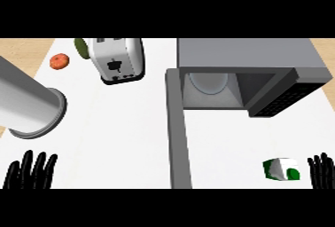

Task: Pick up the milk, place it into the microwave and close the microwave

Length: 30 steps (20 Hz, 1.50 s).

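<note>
The milk (282, 169) is a small white and green carton standing on the white counter at the lower right. Just right of it, my right hand (321, 172) shows at the view's right edge, fingers straight and up, apart from the carton. The grey microwave (252, 73) sits at the upper right with its cavity facing me and a round glass plate (209, 82) inside. Its door (178, 133) is swung open and runs down the middle of the view. My left hand (31, 171) rests open at the lower left, fingers up.
A silver toaster (118, 60) stands at the upper left with a green item (81, 48) behind it. An orange fruit (60, 61) lies near the counter's left edge. A large metal cylinder (26, 104) leans in from the left.
</note>
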Each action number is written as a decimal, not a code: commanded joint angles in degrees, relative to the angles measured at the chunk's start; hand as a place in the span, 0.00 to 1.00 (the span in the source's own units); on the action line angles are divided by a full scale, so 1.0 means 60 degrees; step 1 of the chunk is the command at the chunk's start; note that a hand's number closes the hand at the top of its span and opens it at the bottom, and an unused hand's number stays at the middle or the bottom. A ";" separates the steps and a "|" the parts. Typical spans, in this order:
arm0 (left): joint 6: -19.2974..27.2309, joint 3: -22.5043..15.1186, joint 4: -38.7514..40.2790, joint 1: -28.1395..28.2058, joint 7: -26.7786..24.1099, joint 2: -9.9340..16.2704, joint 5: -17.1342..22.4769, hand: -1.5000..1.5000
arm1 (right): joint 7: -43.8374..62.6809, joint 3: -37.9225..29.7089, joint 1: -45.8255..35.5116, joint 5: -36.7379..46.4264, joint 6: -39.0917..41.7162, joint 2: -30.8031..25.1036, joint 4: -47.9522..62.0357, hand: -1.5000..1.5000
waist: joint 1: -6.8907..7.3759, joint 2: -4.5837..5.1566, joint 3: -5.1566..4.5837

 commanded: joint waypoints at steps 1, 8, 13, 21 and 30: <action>-0.0399 -0.0162 0.0329 0.0476 -0.0709 -0.0021 -0.0095 0.00 | -0.0975 -0.0346 -0.0578 0.0232 -0.0207 -0.0184 0.1606 0.00 | 0.0003 -0.0002 0.0000; -0.0309 0.0254 0.0158 0.0133 -0.0337 0.0090 0.0226 0.00 | -0.2489 -0.0569 -0.1508 0.0390 0.0056 -0.0800 0.4043 0.00 | -0.0013 0.0002 0.0000; -0.0175 0.0122 -0.0105 0.0199 -0.0112 -0.0004 0.0159 0.00 | -0.3506 -0.0828 -0.1885 0.0294 0.0060 -0.1132 0.5261 0.00 | -0.0029 0.0001 -0.0001; -0.0496 -0.0042 0.0177 0.0934 -0.1124 -0.0146 -0.0096 0.00 | -0.4781 -0.0628 -0.2755 0.0798 -0.0383 -0.1261 0.7406 0.00 | 0.0007 0.0000 0.0002; -0.0603 0.0042 0.0178 0.0794 -0.0719 -0.0096 -0.0031 0.00 | -0.5518 -0.0736 -0.4144 0.0763 -0.0340 -0.1577 0.9134 0.00 | 0.0036 0.0014 0.0013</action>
